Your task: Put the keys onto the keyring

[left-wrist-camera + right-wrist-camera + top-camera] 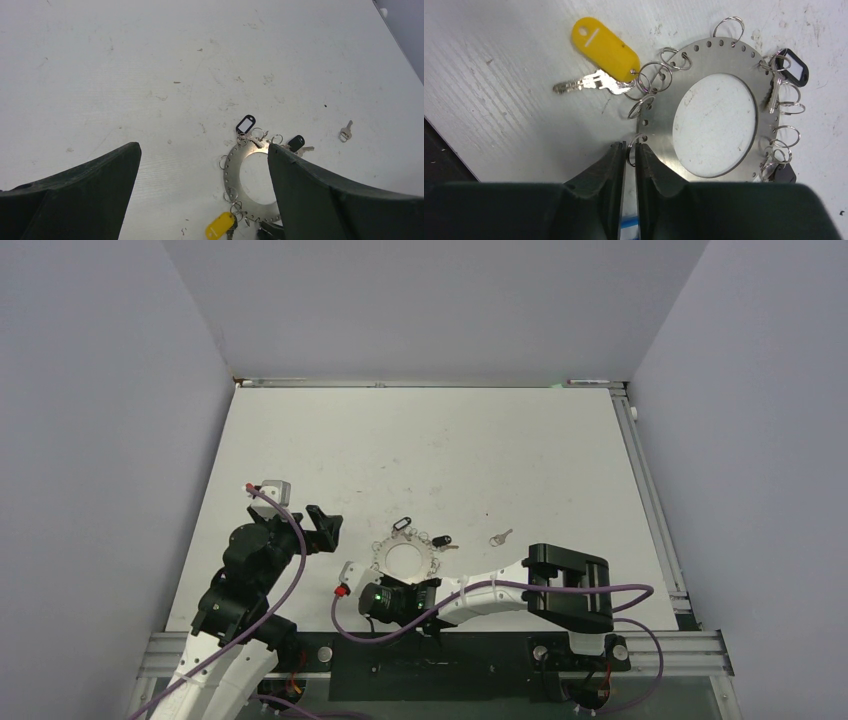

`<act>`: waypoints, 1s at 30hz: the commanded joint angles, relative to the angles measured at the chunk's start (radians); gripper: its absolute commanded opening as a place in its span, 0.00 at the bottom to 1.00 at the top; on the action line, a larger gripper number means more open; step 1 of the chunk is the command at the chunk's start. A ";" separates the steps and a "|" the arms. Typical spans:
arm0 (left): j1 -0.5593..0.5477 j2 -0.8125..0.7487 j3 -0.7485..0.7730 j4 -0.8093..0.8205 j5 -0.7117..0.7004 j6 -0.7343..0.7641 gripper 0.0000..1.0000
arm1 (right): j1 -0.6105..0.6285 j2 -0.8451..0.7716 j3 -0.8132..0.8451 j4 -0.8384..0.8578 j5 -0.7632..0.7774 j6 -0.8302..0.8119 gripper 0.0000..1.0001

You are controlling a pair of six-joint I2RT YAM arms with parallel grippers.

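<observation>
The keyring (405,558) (232,175) (719,60) lies flat near the table's front edge, a silvery perforated ring with small loops round its rim. Hooked to it are a yellow-tagged key (604,45) (220,226), a black-framed tag (793,70) (245,124) and a black-headed key (296,142). One plain silver key (500,537) (345,132) lies loose to the right of it. My right gripper (630,146) (418,583) is at the ring's near rim, jaws nearly together with a small loop pinched between the tips. My left gripper (325,528) (202,146) hovers left of the ring, wide open and holding nothing.
An aluminium rail (650,500) runs along the table's right edge and grey walls close in the left, back and right. The front frame with both arm bases (430,650) sits just in front of the keyring.
</observation>
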State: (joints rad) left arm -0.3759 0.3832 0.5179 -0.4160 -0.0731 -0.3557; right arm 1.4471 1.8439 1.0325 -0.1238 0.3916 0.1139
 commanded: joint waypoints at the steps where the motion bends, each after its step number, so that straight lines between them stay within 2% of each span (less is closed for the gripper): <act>1: 0.005 0.007 0.034 0.023 0.013 0.009 0.96 | 0.001 0.002 0.000 -0.012 0.018 -0.008 0.09; 2: 0.004 0.007 0.034 0.024 0.012 0.009 0.96 | 0.001 0.003 0.001 -0.015 0.021 -0.008 0.06; 8: 0.005 0.010 0.034 0.023 0.012 0.009 0.96 | 0.002 -0.018 0.013 -0.038 0.024 -0.034 0.05; 18: 0.005 0.006 0.033 0.031 0.033 0.011 0.96 | -0.009 -0.194 -0.034 -0.042 -0.020 -0.106 0.05; 30: 0.003 -0.028 0.038 0.100 0.122 0.011 0.96 | -0.046 -0.366 -0.073 -0.059 -0.087 -0.175 0.05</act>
State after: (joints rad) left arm -0.3759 0.3714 0.5179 -0.4007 -0.0010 -0.3550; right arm 1.4158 1.5558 0.9588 -0.1890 0.3260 -0.0261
